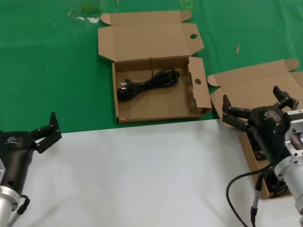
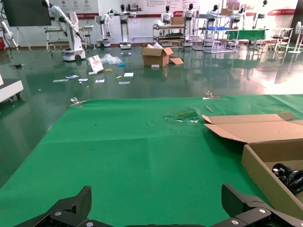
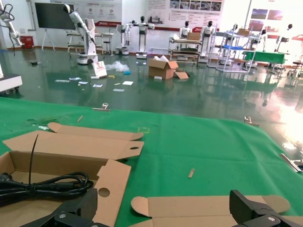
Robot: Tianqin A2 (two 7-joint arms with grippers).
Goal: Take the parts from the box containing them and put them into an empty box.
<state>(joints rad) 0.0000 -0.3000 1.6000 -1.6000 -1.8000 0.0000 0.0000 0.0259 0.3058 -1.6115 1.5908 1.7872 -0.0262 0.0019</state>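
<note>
A shallow cardboard box with round holes in its flaps [image 1: 201,90] lies open on the green cloth, squarely in the middle. One coiled black power cord [image 1: 149,82] rests inside it, also seen in the right wrist view [image 3: 42,184] and at the edge of the left wrist view [image 2: 289,175]. The slanted cardboard box [image 1: 255,85] sits at the right, its inside mostly hidden by my right arm. My right gripper [image 1: 253,99] hovers open over that box's lid [image 3: 208,208], holding nothing. My left gripper [image 1: 56,125] is open and empty at the lower left.
A white sheet [image 1: 142,175] covers the near part of the table, green cloth [image 1: 57,71] the far part. Small scraps [image 1: 87,18] lie at the far left, a small stick [image 1: 237,48] at the far right. My right arm's cable [image 1: 236,182] hangs over the white sheet.
</note>
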